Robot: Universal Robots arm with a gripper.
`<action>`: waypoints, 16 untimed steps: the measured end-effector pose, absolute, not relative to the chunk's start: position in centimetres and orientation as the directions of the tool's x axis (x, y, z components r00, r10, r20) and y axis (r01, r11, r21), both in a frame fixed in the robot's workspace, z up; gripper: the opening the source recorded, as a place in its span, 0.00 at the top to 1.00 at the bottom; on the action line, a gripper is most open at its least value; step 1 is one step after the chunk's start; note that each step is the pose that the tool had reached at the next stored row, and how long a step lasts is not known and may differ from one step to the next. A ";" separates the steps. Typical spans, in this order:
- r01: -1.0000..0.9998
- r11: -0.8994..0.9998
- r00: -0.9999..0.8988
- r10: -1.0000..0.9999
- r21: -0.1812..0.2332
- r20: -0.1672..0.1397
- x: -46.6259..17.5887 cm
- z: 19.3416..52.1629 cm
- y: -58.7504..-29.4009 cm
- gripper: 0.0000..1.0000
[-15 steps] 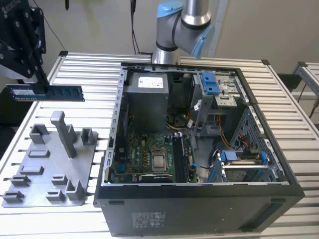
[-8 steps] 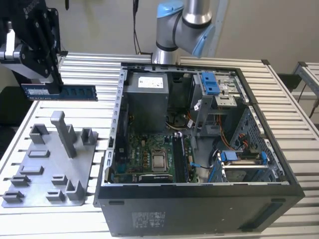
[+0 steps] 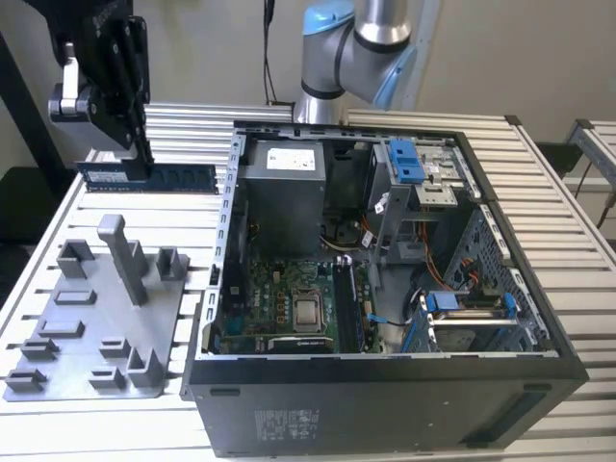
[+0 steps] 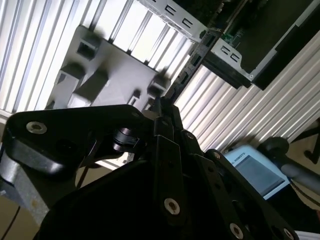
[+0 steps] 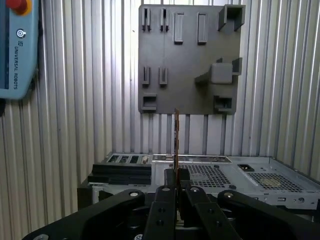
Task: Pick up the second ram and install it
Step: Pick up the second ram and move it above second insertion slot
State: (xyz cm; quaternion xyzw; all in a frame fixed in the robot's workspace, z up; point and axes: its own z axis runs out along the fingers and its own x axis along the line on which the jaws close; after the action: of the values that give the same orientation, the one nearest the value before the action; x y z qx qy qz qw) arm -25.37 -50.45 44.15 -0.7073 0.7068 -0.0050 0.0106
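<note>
The second ram, a long dark blue stick, hangs level in the air above the slatted table, behind the grey holder tray. My gripper is shut on it near its middle, at the exterior view's upper left. In the first wrist view the ram shows edge-on, rising from between my shut fingers, with the holder tray beyond it. The open computer case lies to the exterior view's right of the ram, its motherboard exposed.
The holder tray carries a tall upright post and several low blocks. The arm's base stands behind the case. A teach pendant is at the table's edge. Drive cages and cables fill the case's right half.
</note>
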 end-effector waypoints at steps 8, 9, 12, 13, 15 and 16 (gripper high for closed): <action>-1.000 -0.001 0.001 -1.000 -0.022 -0.008 -22.3 44.1 -50.2 0.86; -1.000 -0.001 0.001 -1.000 -0.022 -0.008 -21.9 44.1 -50.2 0.86; -1.000 -0.001 0.001 -1.000 -0.022 -0.008 -20.7 44.1 -50.2 0.86; -1.000 -0.001 0.001 -1.000 -0.022 -0.008 -20.4 44.1 -50.1 0.86; -1.000 -0.001 0.001 -1.000 -0.022 -0.008 -19.6 44.2 -50.1 0.86; -1.000 -0.001 0.001 -1.000 -0.022 -0.008 -19.2 44.1 -50.1 0.86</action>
State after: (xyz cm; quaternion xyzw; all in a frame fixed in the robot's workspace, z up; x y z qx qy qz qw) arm -19.24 -50.07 44.15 -0.7074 0.7067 -0.0050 0.0106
